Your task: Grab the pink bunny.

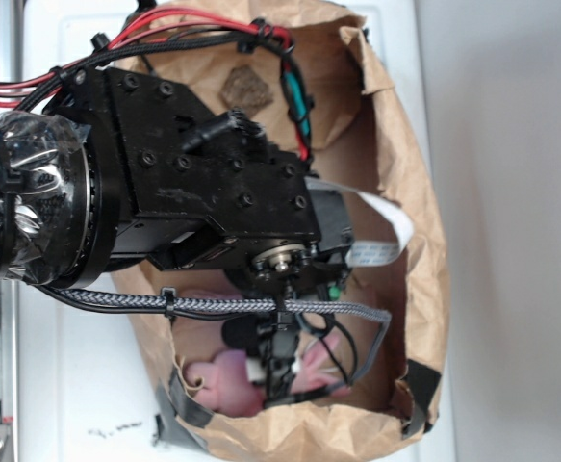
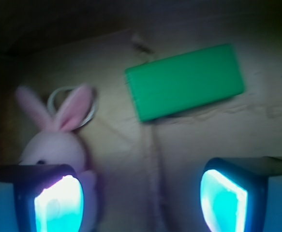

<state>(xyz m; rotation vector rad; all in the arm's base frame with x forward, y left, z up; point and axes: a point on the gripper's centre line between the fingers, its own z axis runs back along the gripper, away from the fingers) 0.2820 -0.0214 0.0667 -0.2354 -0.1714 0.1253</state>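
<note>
The pink bunny (image 2: 58,140) lies on the brown paper floor at the left of the wrist view, ears pointing up, with a white ring behind them. Its body is partly hidden behind my left finger. My gripper (image 2: 141,200) is open, its glowing pads (image 2: 58,203) wide apart, with only bare paper between them. The bunny sits at the left pad, not between the pads. In the exterior view the arm reaches down into the bag and the bunny (image 1: 227,380) shows pink under the gripper (image 1: 280,371).
A green block (image 2: 185,87) lies flat ahead to the right. The brown paper bag (image 1: 410,192) walls close in around the arm on all sides. Cables (image 1: 222,306) run across the bag's opening.
</note>
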